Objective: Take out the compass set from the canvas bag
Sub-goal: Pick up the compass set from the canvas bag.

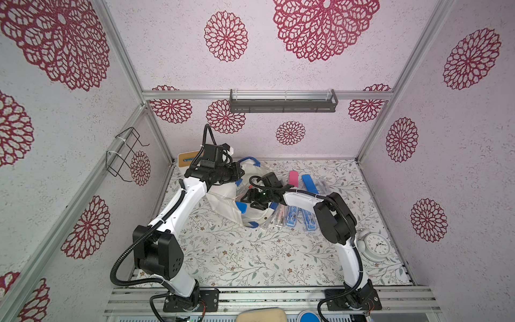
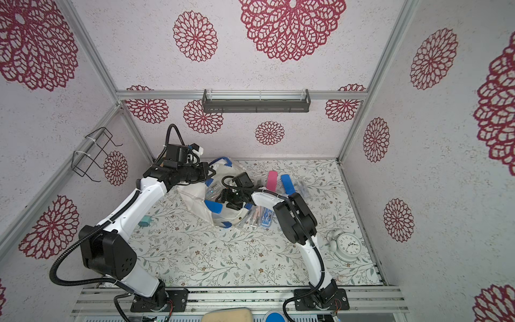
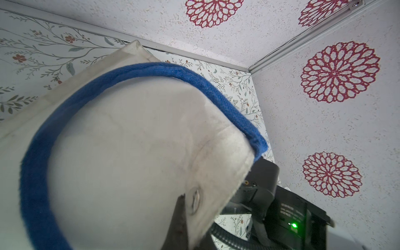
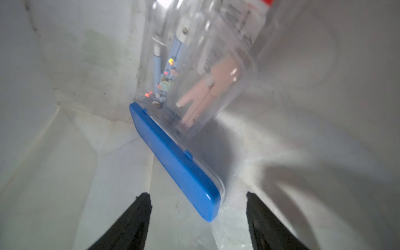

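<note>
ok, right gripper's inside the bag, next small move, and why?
Probably ease the right gripper a little deeper over the blue-based compass set before closing: its jaws stand open, only the case's near end lies between them, and the left gripper holds the canvas bag open.

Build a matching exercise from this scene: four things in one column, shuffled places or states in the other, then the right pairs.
1. left gripper
2. right gripper
3. alarm clock
4. pink case

A. open, inside the canvas bag, facing a blue-backed compass set
B. on the table, by the right arm
C. shut on the canvas bag's rim
D. on the table, next to a blue case

Pairs: 1-C, 2-A, 3-B, 4-D
</note>
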`<state>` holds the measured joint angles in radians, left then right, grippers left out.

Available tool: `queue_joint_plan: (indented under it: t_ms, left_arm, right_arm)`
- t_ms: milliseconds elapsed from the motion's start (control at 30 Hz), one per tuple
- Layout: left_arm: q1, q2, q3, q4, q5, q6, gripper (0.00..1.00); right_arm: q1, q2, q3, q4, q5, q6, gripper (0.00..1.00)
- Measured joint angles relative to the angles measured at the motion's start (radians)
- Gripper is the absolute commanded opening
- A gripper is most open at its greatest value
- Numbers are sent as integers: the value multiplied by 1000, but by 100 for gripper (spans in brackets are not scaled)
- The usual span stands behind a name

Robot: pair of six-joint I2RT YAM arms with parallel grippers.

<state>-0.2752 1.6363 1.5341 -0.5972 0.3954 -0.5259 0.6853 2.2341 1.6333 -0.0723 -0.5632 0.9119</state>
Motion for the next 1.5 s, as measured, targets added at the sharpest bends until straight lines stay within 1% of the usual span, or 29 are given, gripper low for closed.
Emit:
queue_joint_plan:
  t_ms: [367, 500, 667, 767, 933, 1133, 1333, 1500]
  left_arm:
    - [-3, 0, 0, 0, 3, -15, 0]
    - [-5, 0, 0, 0, 3, -19, 0]
    - [-8, 0, 0, -1, 3, -24, 0]
    - [-11, 0, 0, -2, 3, -25, 0]
    - [-13, 0, 0, -2, 3, -27, 0]
    - [-14, 0, -4, -7, -2, -28, 0]
    - [-13, 0, -6, -6, 1, -28, 0]
    - [-3, 0, -12, 3, 15, -31, 0]
  right_arm:
    - [4, 23, -75, 218, -109, 124, 73]
    - [10, 51, -74, 277, -134, 161, 73]
    - [11, 78, -66, 335, -154, 192, 70]
    - [14, 92, -63, 367, -160, 217, 62]
    - [21, 112, -63, 448, -175, 276, 43]
    - [24, 113, -66, 533, -187, 320, 25]
    - [22, 85, -143, 592, -187, 341, 18]
    - [10, 13, -222, 589, -173, 342, 16]
